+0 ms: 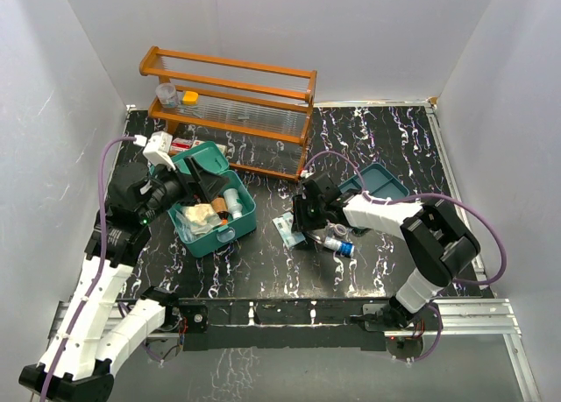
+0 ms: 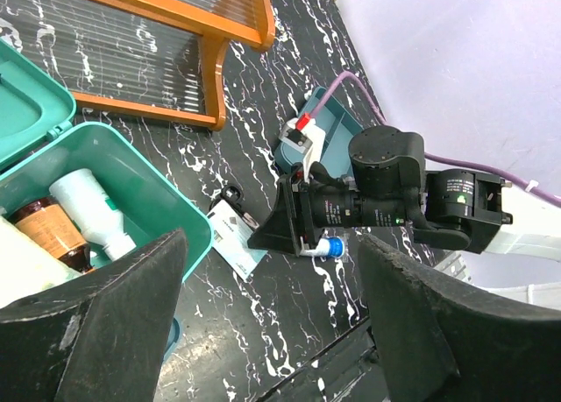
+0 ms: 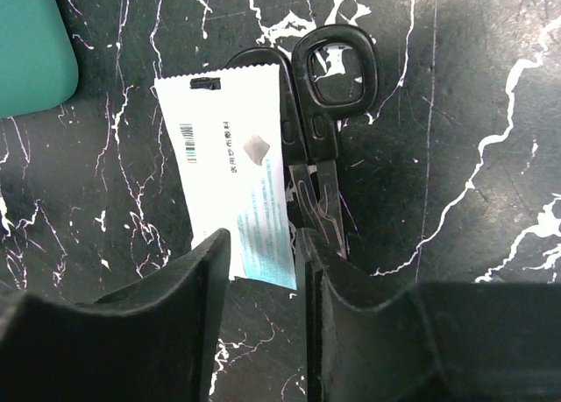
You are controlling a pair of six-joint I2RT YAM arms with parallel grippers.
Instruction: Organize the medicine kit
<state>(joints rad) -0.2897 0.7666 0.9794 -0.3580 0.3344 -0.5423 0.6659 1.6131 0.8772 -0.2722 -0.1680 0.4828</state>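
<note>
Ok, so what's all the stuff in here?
medicine kit: 1, teal-green, lid open, left of middle
white bottle: 1, white, inside the kit
brown bottle: 1, brown, inside the kit
wooden rack: 1, orange-brown, at the back
tray: 1, dark teal, right side
packet: 1, white, middle of the table
scissors: 1, black, beside the packet
small bottle: 1, blue cap, right of the packet
left gripper: 1, black, open above the kit
right gripper: 1, black, low over packet and scissors
</note>
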